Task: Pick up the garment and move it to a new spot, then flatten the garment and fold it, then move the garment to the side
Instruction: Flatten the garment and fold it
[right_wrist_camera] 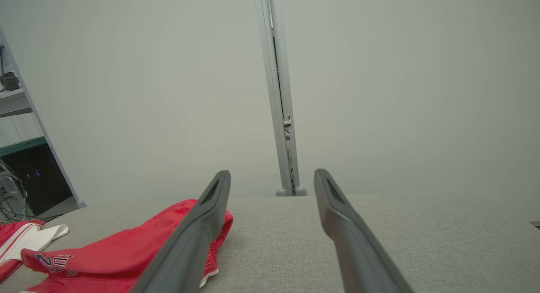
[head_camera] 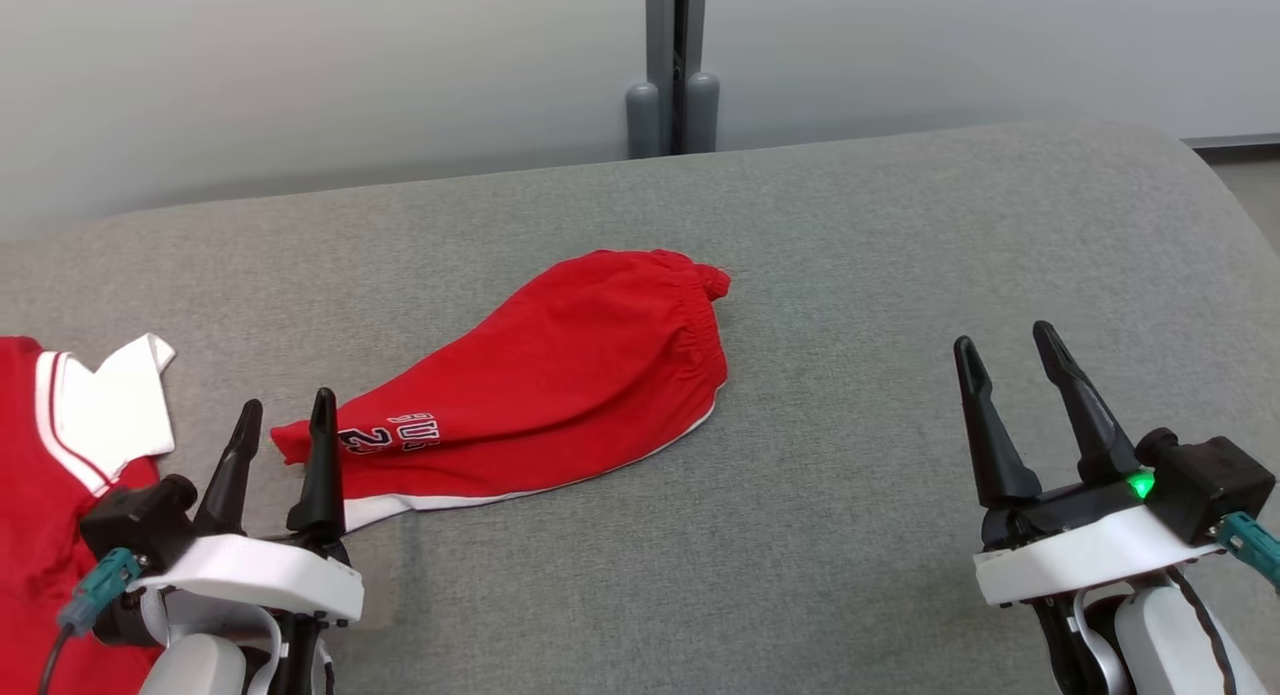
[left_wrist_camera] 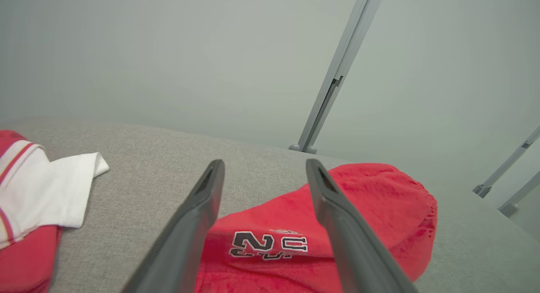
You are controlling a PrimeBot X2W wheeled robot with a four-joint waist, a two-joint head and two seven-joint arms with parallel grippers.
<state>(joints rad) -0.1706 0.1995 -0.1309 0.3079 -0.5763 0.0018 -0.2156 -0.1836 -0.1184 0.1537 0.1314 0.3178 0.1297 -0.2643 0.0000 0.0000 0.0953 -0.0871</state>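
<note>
- Garment (head_camera: 560, 375): red shorts lying left of centre on the grey padded surface (head_camera: 850, 275). The gathered waistband (head_camera: 700, 325) points far and right, and the leg hem with the number print (head_camera: 400, 435) lies near and left.
- The cloth humps up and its white trim (head_camera: 560, 487) curls along the near edge. It looks dropped, not yet spread, so flattening seems the step in hand.
- Left jaws: open, gripping nothing. Their fingers (head_camera: 322, 455) stand just beside the printed hem, and in the left wrist view they straddle it from above. That is probably the closest corner to pinch and pull flat.
- Right jaws: open and empty. Their fingers (head_camera: 985, 425) are well apart from the shorts on the near right, likely waiting to reach the waistband end.
- A red-and-white jersey (head_camera: 60, 425) sits at the left edge, apart from the shorts. Any sideways pull should stay off it.
</note>
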